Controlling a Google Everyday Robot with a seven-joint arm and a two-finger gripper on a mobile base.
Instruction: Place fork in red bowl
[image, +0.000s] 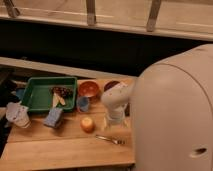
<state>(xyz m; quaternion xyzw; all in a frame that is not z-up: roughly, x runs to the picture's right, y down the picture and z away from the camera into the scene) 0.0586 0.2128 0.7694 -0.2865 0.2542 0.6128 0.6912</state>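
The fork (110, 139), thin and silver, lies flat on the wooden table near its front edge. The red bowl (89, 89) stands behind it, just right of the green tray, and nothing shows inside it. My gripper (113, 123) hangs below the white wrist, pointing down at the table just above and behind the fork, open and holding nothing. It is apart from the fork. My large white arm fills the right side of the camera view and hides the table there.
A purple bowl (110, 85) shows partly behind the wrist. A small blue cup (83, 104) and an orange fruit (87, 124) sit left of the gripper. The green tray (35, 100), a blue sponge (53, 118) and a white cup (17, 115) stand further left.
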